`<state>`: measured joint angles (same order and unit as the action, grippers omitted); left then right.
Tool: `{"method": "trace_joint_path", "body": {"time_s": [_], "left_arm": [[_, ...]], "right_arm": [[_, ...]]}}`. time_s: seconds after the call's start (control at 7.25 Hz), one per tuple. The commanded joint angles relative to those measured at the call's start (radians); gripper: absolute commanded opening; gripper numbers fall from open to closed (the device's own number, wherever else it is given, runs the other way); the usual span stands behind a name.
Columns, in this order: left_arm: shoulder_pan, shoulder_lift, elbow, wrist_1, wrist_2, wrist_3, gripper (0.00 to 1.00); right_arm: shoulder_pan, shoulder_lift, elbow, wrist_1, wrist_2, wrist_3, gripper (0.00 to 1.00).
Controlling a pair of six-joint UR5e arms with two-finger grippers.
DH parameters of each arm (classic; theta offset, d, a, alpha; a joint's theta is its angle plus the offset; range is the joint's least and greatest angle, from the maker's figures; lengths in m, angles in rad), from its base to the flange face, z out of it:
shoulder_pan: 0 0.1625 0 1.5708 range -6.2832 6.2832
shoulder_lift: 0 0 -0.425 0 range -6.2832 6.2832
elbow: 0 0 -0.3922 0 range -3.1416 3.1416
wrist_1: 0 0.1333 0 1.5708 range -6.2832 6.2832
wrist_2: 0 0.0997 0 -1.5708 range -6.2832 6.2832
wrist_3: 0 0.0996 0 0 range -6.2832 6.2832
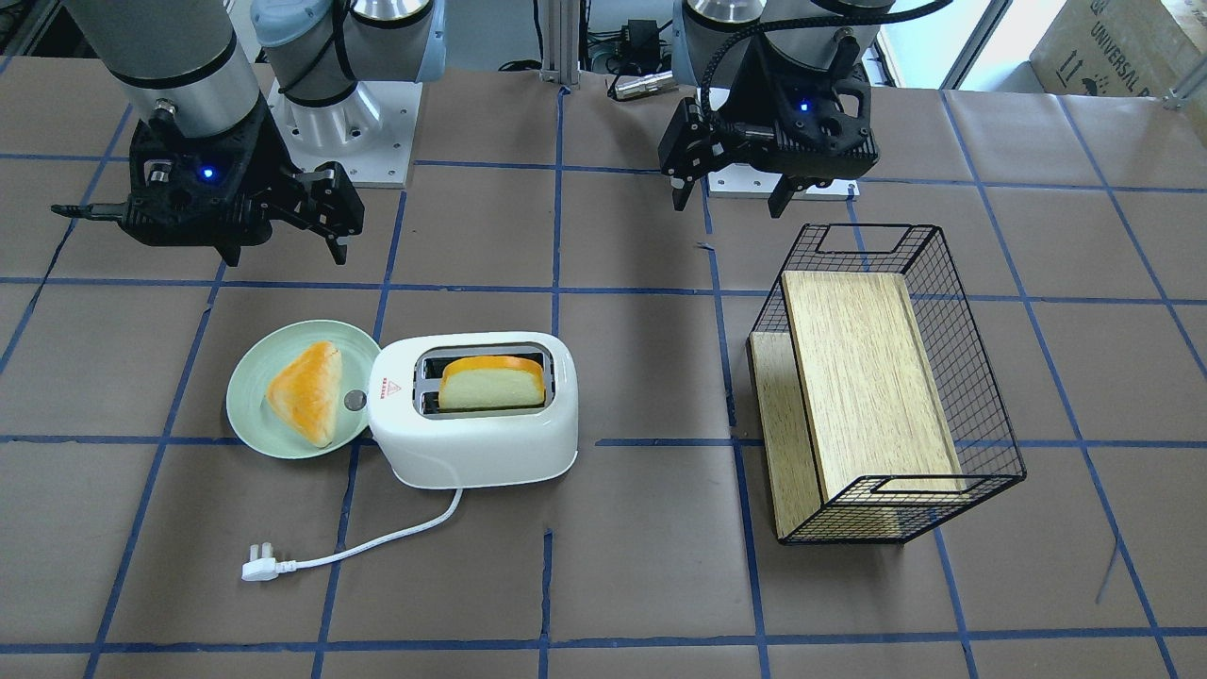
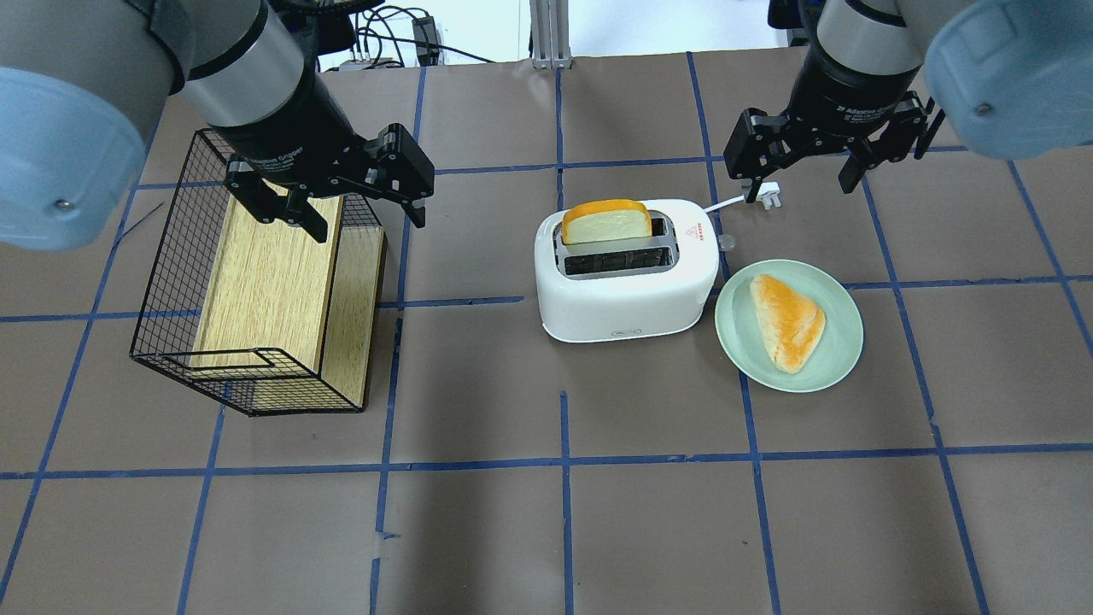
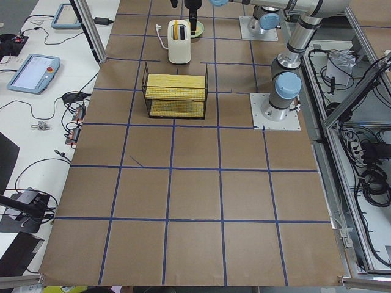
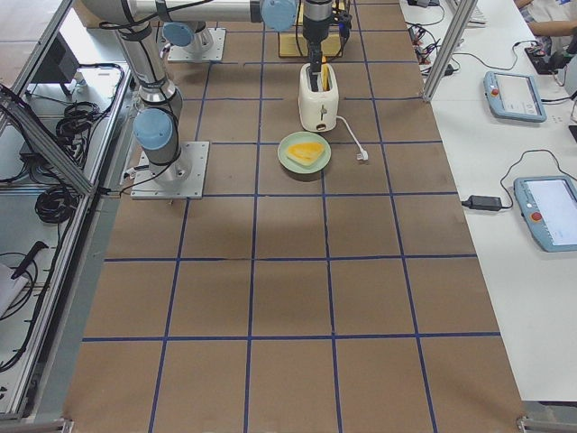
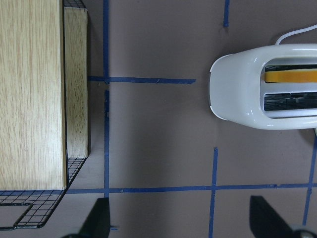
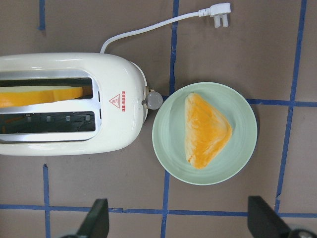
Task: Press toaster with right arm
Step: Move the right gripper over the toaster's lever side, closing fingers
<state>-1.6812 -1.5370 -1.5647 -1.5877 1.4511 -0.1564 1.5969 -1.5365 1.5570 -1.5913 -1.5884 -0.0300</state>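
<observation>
right claw [image 1: 286, 247] released, empty; toaster [image 6: 54, 145] cut off at right wrist view's left edge

- Table [image 2: 564, 530]: brown surface, blue tape grid.
- Toaster [image 2: 628, 273]: near centre, white cord trailing to a loose plug [image 1: 259, 569].
- Green plate [image 2: 841, 342]: just beside the toaster's lever end.
- Black wire basket [image 2: 171, 282]: well apart, towards the left arm's side.

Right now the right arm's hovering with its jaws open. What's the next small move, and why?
Probably slide the right gripper over the lever knob at the toaster's end beside the plate, before any descent. The bread slice stands proud of its slot, so it looks unpressed, and the open gripper hangs off to one side of the knob, touching nothing.
</observation>
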Motion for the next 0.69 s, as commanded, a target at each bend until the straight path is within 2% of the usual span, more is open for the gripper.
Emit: {"method": "trace_joint_path", "body": {"time_s": [0.0, 0.41, 0.55], "left_arm": [[0.0, 0.0, 0.0, 0.0, 0.0, 0.0, 1.0], [0.0, 0.0, 0.0, 0.0, 0.0, 0.0, 1.0], [0.0, 0.0, 0.0, 0.0, 0.0, 0.0, 1.0]], "right_arm": [[0.0, 0.002, 0.0, 0.001, -0.001, -0.002, 1.0], [0.0, 0.001, 0.0, 0.001, 0.002, -0.001, 1.0], [0.0, 0.002, 0.0, -0.003, 0.005, -0.025, 0.96]]}}
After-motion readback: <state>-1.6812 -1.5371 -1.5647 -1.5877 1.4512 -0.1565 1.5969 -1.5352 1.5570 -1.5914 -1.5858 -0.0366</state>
